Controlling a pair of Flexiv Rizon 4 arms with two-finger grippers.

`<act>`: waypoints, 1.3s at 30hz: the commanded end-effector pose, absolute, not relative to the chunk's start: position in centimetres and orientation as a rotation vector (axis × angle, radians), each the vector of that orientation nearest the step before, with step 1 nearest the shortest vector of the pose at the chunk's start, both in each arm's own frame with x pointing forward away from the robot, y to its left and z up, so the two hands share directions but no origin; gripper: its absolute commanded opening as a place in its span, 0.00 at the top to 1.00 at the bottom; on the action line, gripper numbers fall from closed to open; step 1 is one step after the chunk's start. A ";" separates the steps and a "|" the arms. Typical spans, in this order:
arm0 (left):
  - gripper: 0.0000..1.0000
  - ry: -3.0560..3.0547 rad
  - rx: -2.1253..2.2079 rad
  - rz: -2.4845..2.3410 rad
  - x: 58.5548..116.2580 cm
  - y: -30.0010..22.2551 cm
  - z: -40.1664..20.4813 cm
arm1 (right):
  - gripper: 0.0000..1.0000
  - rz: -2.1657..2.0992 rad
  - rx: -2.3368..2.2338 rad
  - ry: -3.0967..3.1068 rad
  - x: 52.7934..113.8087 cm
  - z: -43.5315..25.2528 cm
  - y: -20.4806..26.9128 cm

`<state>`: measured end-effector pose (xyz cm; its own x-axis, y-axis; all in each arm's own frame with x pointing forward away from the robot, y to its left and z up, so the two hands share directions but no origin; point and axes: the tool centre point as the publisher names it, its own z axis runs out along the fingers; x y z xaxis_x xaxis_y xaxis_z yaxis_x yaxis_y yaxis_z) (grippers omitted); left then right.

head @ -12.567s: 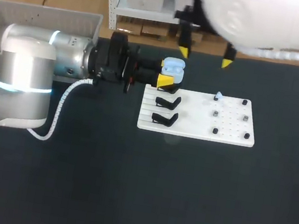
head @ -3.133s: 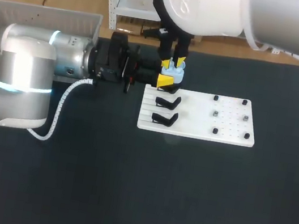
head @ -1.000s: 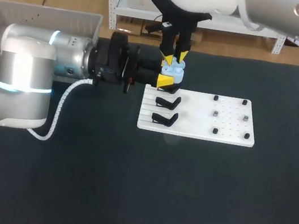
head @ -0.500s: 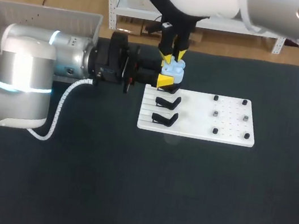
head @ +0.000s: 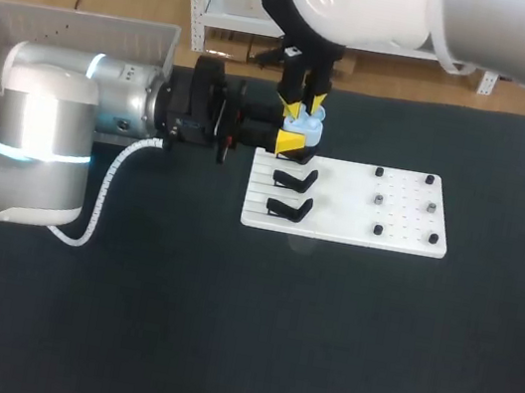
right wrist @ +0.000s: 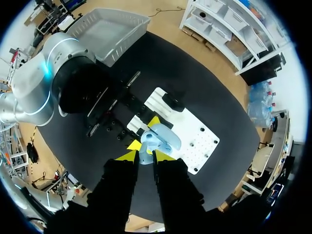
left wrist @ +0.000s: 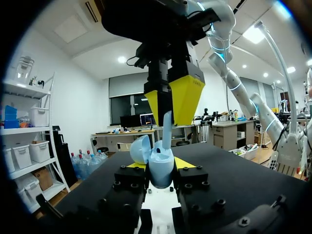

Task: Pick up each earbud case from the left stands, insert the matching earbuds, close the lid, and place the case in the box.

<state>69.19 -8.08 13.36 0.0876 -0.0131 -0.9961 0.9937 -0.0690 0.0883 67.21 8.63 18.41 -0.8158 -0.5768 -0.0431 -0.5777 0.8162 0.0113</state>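
left tool (left wrist: 159,166) clenches the open blue earbud case (head: 306,121) just off the white stand board's (head: 361,208) far-left corner. right tool (left wrist: 170,118) pinches an earbud (left wrist: 167,127) above it. judgement: lower straight, stem vertical, clear of the lid (left wrist: 140,148), releasing only once seated.

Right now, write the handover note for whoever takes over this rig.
Left gripper shut on the blue case, lid open, at the white board's far left corner. Right gripper above it, shut on an earbud, tip at the case's opening.
Done: case picked up.
Left: seat the earbud, release, close lid, place case in the grey box.
Two black stands are empty; no earbuds show on the pegs.
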 end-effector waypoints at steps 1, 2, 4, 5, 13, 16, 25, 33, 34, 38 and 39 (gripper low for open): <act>1.00 1.104 1.293 -1.197 69.2 -8.1 13.4 | 1.00 0.040 -0.932 2.950 66.8 18.1 8.5; 1.00 1.104 1.293 -1.197 69.2 -8.1 13.4 | 1.00 0.041 -0.932 2.951 66.8 18.0 8.5; 1.00 1.104 1.293 -1.197 69.2 -8.1 13.4 | 1.00 0.039 -0.931 2.953 66.8 18.0 8.5; 1.00 1.104 1.293 -1.197 69.2 -8.1 13.4 | 1.00 0.038 -0.930 2.953 66.8 17.9 8.5; 1.00 1.104 1.293 -1.197 69.2 -8.1 13.4 | 1.00 0.030 -0.919 2.961 67.0 17.8 8.3; 1.00 1.104 1.293 -1.197 69.2 -8.1 13.4 | 1.00 0.028 -0.923 2.965 67.0 17.6 8.4; 1.00 1.104 1.293 -1.197 69.2 -8.1 13.4 | 1.00 0.031 -0.929 2.967 67.2 17.5 8.6; 1.00 1.104 1.293 -1.197 69.2 -8.1 13.4 | 1.00 0.036 -0.917 2.966 67.6 17.3 8.5; 1.00 1.104 1.293 -1.197 69.2 -8.1 13.4 | 1.00 0.037 -0.917 2.967 67.7 17.3 8.5; 1.00 1.104 1.293 -1.197 69.2 -8.1 13.4 | 1.00 0.040 -0.917 2.969 67.8 17.1 8.5; 1.00 1.104 1.293 -1.197 69.2 -8.1 13.4 | 1.00 0.040 -0.917 2.969 67.8 17.1 8.5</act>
<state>69.18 -8.06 13.31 0.0871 -0.0127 -0.9961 0.9937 -0.0690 0.0878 67.75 8.51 17.24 -0.8251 -0.5636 -0.0399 -0.5645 0.8253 0.0132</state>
